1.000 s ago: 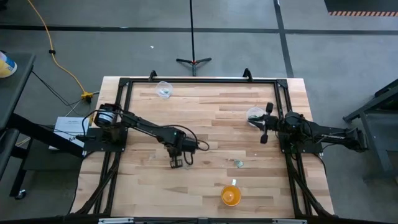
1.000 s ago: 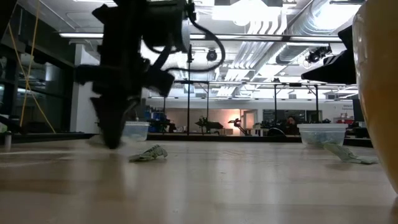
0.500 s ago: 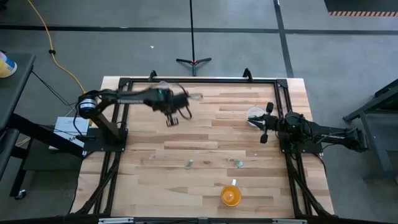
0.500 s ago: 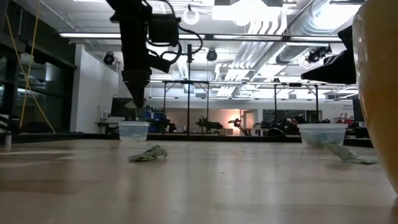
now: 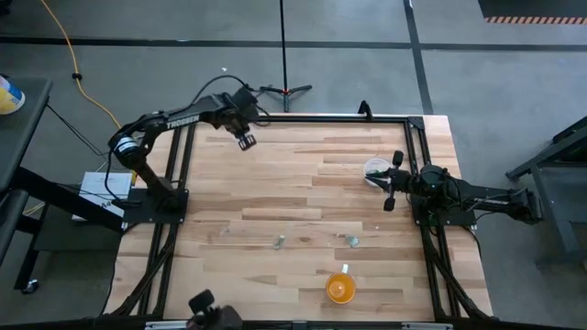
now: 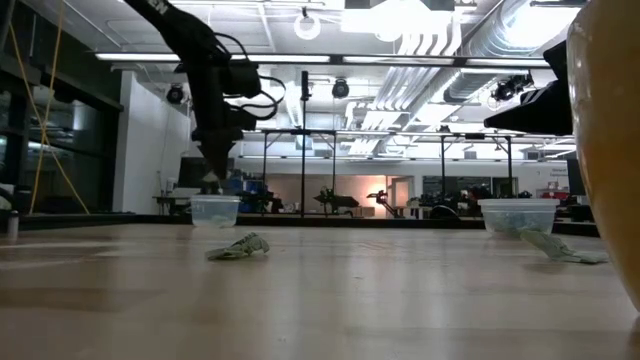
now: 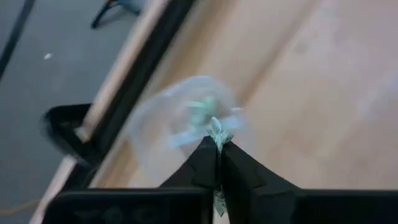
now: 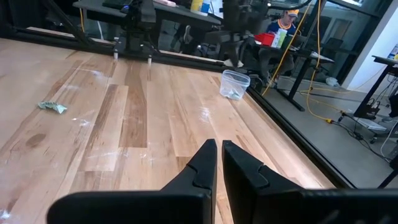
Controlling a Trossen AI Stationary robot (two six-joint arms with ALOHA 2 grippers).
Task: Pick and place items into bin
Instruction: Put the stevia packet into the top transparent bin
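My left gripper [image 5: 244,140] hangs over the clear cup [image 7: 186,124] at the table's far left and is shut on a tiny pale green piece [image 7: 216,129]. In the low view its tip [image 6: 213,170] is above that cup [image 6: 215,210]. Two more pieces lie flat on the wood [image 5: 280,242] [image 5: 352,241]. My right gripper [image 5: 389,203] waits shut at the right side, beside a second clear cup [image 5: 374,169]. My left gripper pinches the pale green piece between its two fingertips [image 7: 210,149]; a scrap of it sticks out beyond the tips [image 7: 217,127]. The fingers point down from above. The piece is lifted clear, over the clear cup's mouth.
An orange cup [image 5: 340,289] stands near the near edge and fills the low view's right edge [image 6: 610,150]. A black frame [image 5: 293,119] runs round the table. A dark object [image 5: 209,310] shows at the near edge. Bare wood lies in the middle.
My left gripper has risen from the tabletop near the middle and travelled toward the far-left corner, staying shut, until it stands over the far-left clear cup. The two pieces lying on the wood have not moved.
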